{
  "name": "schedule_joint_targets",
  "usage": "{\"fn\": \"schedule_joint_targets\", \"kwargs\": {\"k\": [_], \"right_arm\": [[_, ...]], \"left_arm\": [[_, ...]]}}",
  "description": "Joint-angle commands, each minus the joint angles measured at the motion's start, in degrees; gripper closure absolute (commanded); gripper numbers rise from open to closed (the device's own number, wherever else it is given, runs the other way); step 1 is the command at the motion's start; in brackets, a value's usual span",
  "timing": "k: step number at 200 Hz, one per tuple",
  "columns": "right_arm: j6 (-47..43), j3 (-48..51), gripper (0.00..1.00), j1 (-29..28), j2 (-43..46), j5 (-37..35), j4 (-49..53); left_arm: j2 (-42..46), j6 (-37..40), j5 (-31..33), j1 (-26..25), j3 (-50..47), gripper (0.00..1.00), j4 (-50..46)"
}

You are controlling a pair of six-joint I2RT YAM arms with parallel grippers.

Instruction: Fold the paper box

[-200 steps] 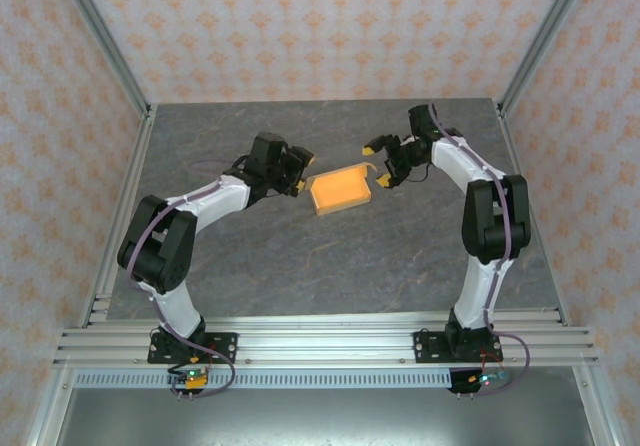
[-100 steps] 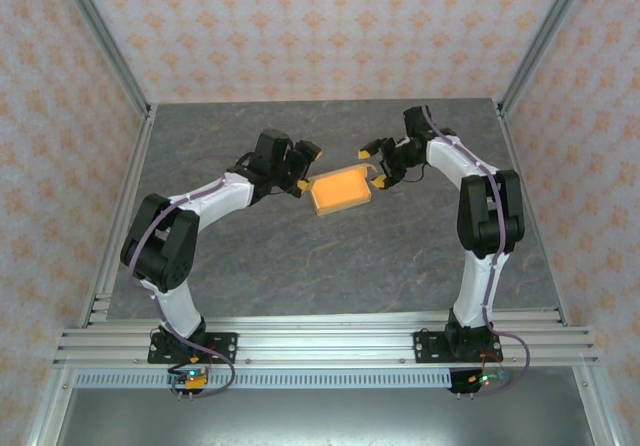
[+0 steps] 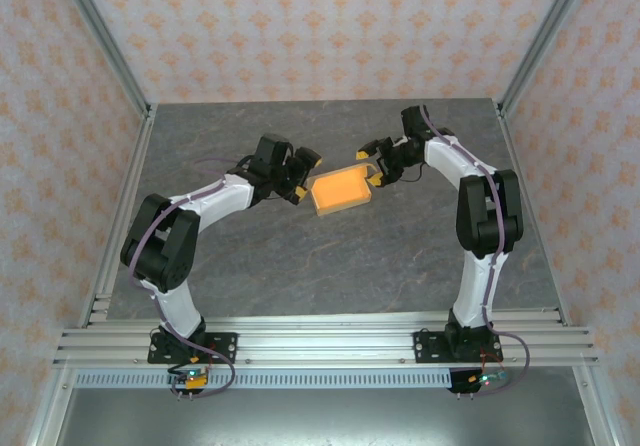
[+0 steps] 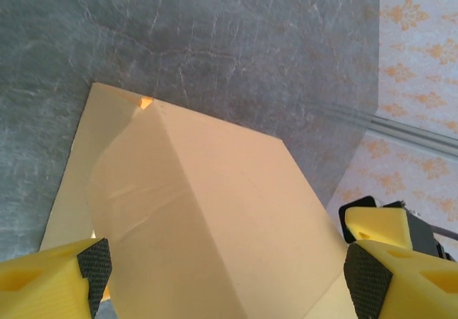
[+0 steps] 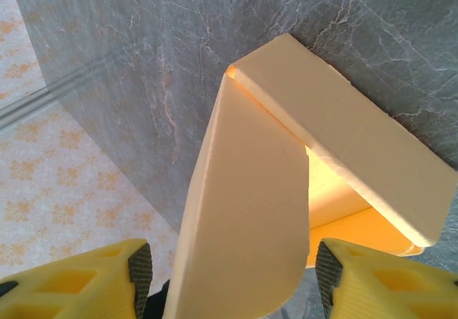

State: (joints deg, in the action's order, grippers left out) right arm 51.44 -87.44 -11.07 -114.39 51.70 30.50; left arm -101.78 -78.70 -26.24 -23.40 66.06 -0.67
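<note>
**Paper box part-formed, both claws spread at its ends**
On the table (image 3: 300, 266) we see the paper box (image 3: 340, 189) lying mid-surface between our arms. The left gripper (image 3: 304, 175) gapes wide at its left end, and the right gripper (image 3: 370, 166) straddles a raised flap (image 5: 247, 212), unclamped. We judge that the walls are up and that tucking and closing remain.

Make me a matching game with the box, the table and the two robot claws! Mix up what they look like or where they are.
Column one:
1. box
2. table
3. left gripper
4. right gripper

Column two:
A. grey with pale veins
B. open, at the box's right end
C. orange-tan
D. open, at the box's left end

Pairs: 1-C, 2-A, 3-D, 4-B
</note>
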Motion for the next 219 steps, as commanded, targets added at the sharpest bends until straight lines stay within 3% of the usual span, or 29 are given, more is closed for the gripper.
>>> {"fn": "schedule_joint_targets", "kwargs": {"k": [1,67,121,166,201,219], "right_arm": [[1.29,0.24,0.38,-0.7,-0.82,0.77,-1.66],[2.71,1.03,0.47,-1.76,-0.7,1.12,-3.25],[1.71,1.18,0.45,-1.81,-0.6,1.42,-2.79],[-9.73,-5.13,0.32,0.2,-1.07,4.27,9.14],[-18.25,-10.59,0.29,3.55,-3.17,3.03,17.93],[-19.77,-12.5,0.3,3.72,-4.38,-1.66,19.63]], "left_arm": [[-0.41,-1.52,-0.82,-0.88,2.97,0.13,0.49],[-0.88,-4.19,0.02,-1.45,3.13,0.21,2.87],[-0.65,-2.86,-0.68,-1.71,1.7,0.16,2.99],[3.75,-0.1,1.13,0.09,-2.92,0.03,-1.4],[2.59,-1.46,0.42,-1.43,-1.12,0.04,-0.39],[1.23,-3.16,0.07,-1.96,0.08,0.06,0.96]]}}
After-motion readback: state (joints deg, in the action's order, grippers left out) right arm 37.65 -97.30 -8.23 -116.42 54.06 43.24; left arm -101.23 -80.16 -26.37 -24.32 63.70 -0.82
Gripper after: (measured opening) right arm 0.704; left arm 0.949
